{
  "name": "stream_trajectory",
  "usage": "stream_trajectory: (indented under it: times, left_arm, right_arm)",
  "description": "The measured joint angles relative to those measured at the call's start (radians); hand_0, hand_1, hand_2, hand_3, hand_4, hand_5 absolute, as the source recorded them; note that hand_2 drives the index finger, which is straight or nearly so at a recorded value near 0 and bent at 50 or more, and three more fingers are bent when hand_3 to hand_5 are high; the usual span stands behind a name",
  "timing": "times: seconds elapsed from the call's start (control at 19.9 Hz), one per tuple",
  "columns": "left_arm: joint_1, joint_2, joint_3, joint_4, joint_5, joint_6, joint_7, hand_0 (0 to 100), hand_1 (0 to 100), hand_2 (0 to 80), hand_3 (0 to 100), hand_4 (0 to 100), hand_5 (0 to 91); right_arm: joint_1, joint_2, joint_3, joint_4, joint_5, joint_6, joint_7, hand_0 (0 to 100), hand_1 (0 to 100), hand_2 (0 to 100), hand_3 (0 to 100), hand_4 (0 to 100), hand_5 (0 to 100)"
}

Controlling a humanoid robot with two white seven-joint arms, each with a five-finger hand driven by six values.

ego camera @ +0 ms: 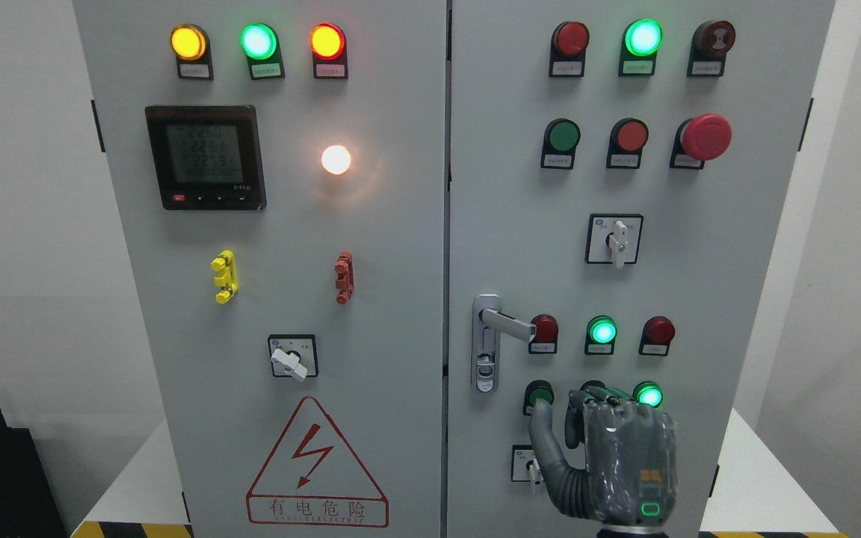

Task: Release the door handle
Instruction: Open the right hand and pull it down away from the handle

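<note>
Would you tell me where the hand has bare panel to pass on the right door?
Bare patches: between the handle and the selector above, and the strip right of the lamps. Crowded around the right hand, ringed by buttons, and along the top lamp rows.

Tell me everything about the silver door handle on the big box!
The door handle looks like shiny silver metal. It has a tall, rounded backplate on the right door's left edge, a lever sticking out to the right, tilted slightly downward, and a keyhole part below. Its lever tip partly covers a red button. Nothing touches it: the robot's right hand is lower down, apart from it, in front of the buttons.
</note>
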State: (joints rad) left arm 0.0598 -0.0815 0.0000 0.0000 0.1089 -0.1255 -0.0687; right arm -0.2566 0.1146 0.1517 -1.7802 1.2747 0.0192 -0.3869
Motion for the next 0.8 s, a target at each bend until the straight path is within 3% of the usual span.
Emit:
stream_trajectory:
  times: [0.05, 0.2, 0.25, 0.4, 0.8]
  left_arm:
    - [0.000, 0.000, 0.000, 0.000, 0.000, 0.000, 0.000, 12, 39, 0.0, 0, 0, 0.0]
    - [0.000, 0.000, 0.000, 0.000, 0.000, 0.000, 0.000, 12, 39, 0.0, 0, 0, 0.0]
    - [0.000, 0.000, 0.000, 0.000, 0.000, 0.000, 0.000, 12, 39, 0.0, 0, 0, 0.0]
    - [0.000, 0.000, 0.000, 0.000, 0.000, 0.000, 0.000, 12, 39, 0.0, 0, 0, 0.0]
    - [0.000, 0.000, 0.000, 0.000, 0.000, 0.000, 0.000, 12, 39, 0.0, 0, 0, 0.0]
  right_arm:
    - [0.011, 0.000, -0.011, -0.012, 0.000, -0.014, -0.004, 57, 31, 15, 32, 29, 30]
    - [0.038, -0.002, -0.045, -0.049, -0.001, -0.038, -0.007, 58, 20, 0, 12, 10, 7]
    - [0.043, -0.003, -0.054, -0.059, -0.001, -0.044, -0.007, 57, 17, 0, 7, 5, 2]
    - [0.055, -0.004, -0.078, -0.086, -0.004, -0.087, -0.010, 52, 14, 0, 0, 0, 0]
    - [0.058, -0.004, -0.116, -0.127, -0.025, -0.144, 0.018, 43, 16, 0, 0, 0, 0]
